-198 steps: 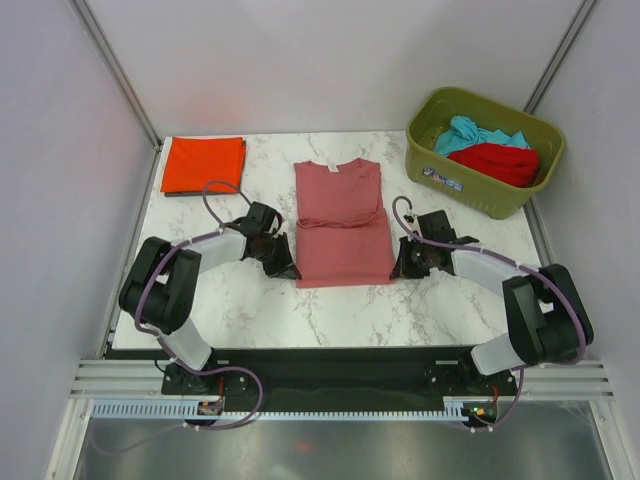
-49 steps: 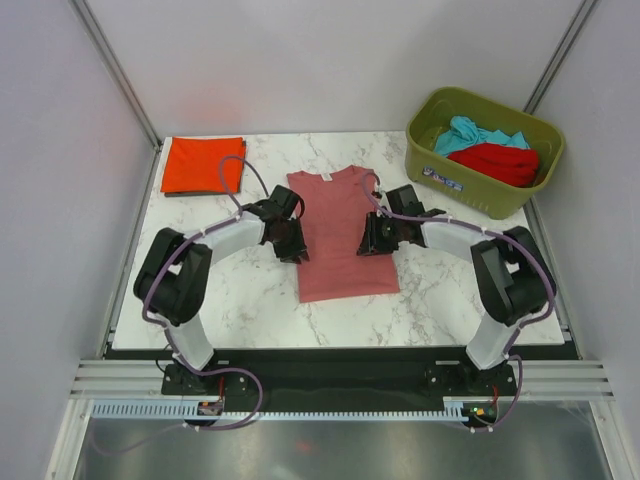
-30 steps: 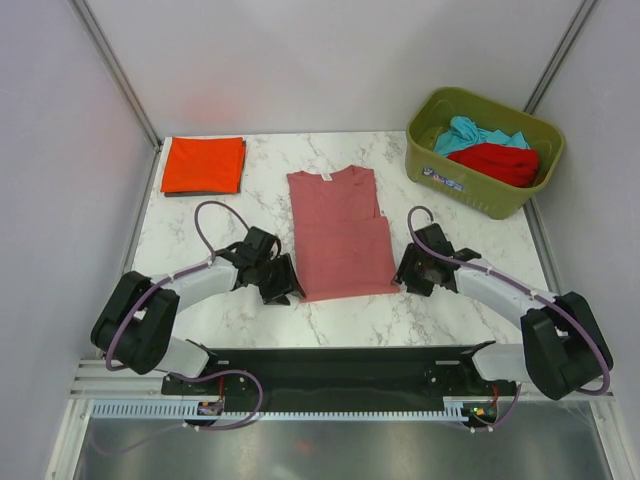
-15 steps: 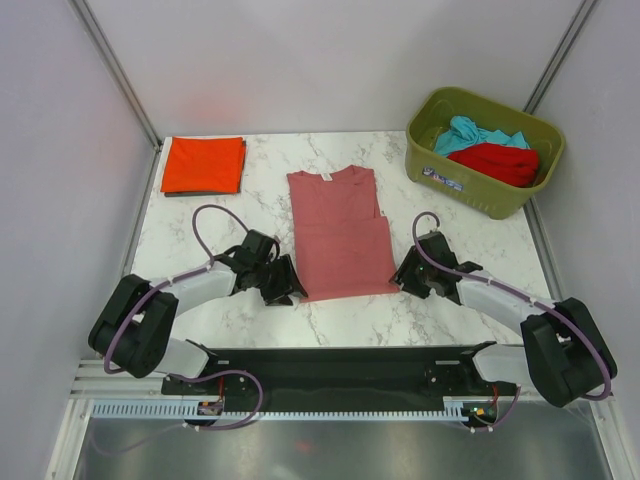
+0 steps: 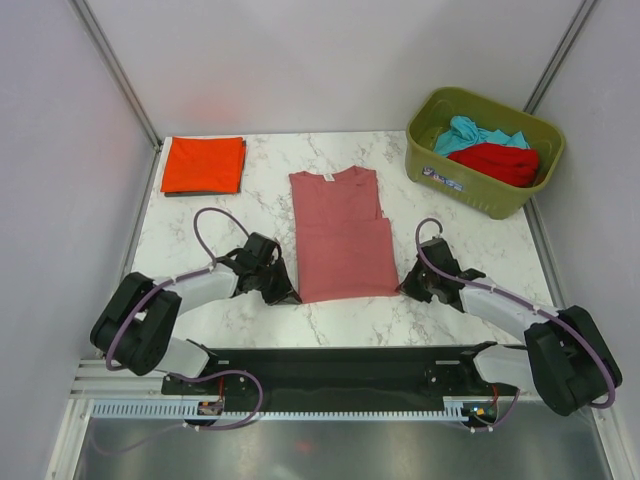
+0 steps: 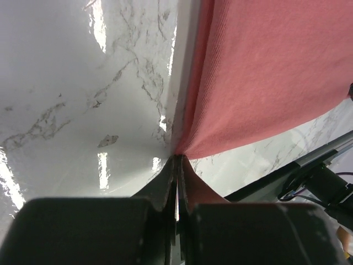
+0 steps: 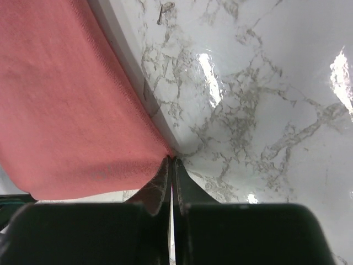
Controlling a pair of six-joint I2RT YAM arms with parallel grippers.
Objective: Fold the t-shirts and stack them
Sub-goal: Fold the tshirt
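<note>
A dusty pink t-shirt lies flat on the marble table, sleeves folded in, collar at the far end. My left gripper is shut on its near left hem corner. On the other side my right gripper is shut on the near right hem corner. Both pairs of jaws rest low on the table. A folded orange-red t-shirt lies at the far left. Teal and bright red t-shirts sit bunched in the bin.
The olive-green plastic bin stands at the far right corner. Pale walls and metal posts close in the table on three sides. The black base rail runs along the near edge.
Both grippers slid in to the pink shirt's near corners and went from open to shut on them. The shirt has hardly moved.
</note>
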